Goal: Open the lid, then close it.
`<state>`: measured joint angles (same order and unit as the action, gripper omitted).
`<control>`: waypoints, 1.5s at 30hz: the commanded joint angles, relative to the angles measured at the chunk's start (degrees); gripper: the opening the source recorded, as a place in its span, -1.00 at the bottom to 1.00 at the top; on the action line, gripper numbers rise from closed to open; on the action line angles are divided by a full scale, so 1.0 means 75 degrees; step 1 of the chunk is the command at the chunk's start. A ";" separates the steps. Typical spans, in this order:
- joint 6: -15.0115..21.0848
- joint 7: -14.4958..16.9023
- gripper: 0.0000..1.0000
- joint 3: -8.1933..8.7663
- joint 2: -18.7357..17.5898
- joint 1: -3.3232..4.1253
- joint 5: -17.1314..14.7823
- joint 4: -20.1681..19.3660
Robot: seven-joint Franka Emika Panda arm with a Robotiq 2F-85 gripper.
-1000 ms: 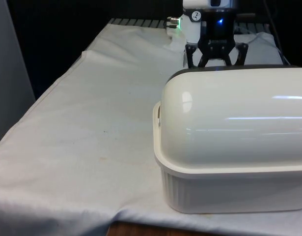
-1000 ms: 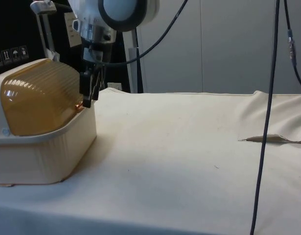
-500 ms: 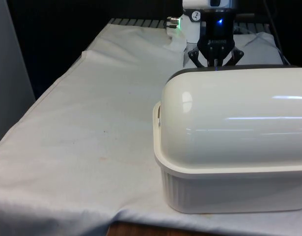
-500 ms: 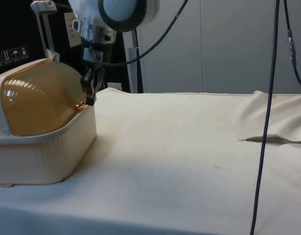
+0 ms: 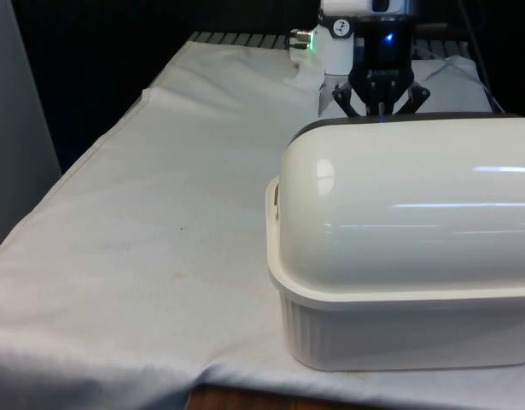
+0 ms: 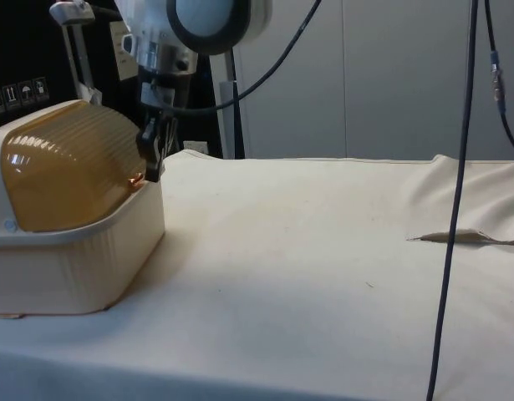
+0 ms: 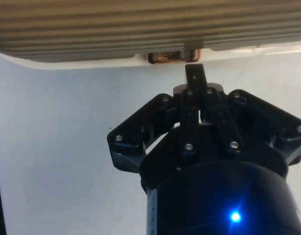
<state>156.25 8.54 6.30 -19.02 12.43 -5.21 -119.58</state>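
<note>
A cream bread box [image 5: 399, 256] stands on the table with its rounded back towards the front view. In the side view its ribbed amber roll lid [image 6: 64, 167] is down over the cream base [image 6: 81, 251]. A small brown handle [image 7: 167, 57] sits at the lid's lower edge. My black gripper [image 5: 381, 109] hangs just behind the box in the front view. It is shut, pointing down at the lid's front edge [image 6: 152, 171]. Seen from the wrist, the closed fingertips [image 7: 195, 73] rest right by the handle's end, with nothing visibly between them.
White cloth [image 6: 323, 276] covers the table, with wide free room beside the box towards the side view's right. Black cables [image 6: 457, 200] hang down in the side view's right half. A fold of cloth [image 6: 465, 238] lies at the far right.
The fingers stood spread a second ago and have come together. The gripper has stayed at the lid's front edge, and the lid has not moved.
</note>
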 commanded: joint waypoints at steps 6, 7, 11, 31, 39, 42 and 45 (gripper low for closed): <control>-0.0008 -0.0053 -1.00 0.0008 -0.0031 0.0053 0.0031 0.0023; -0.0008 -0.0053 -1.00 0.0008 -0.0038 0.0053 0.0031 0.0038; 0.0000 -0.0076 -1.00 -0.0031 -0.0046 0.0092 0.0023 0.0046; 0.0076 0.0023 -1.00 -0.0260 -0.0168 0.0084 -0.0038 0.0107; 0.0046 0.0099 -1.00 -0.0229 -0.0206 0.0053 -0.0031 0.0183; 0.0015 0.0115 -1.00 -0.0191 -0.0176 0.0053 -0.0015 0.0214; 0.0015 0.0076 -1.00 -0.0160 -0.0168 0.0076 0.0008 0.0222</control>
<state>156.36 9.11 5.10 -20.28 13.01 -5.16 -117.91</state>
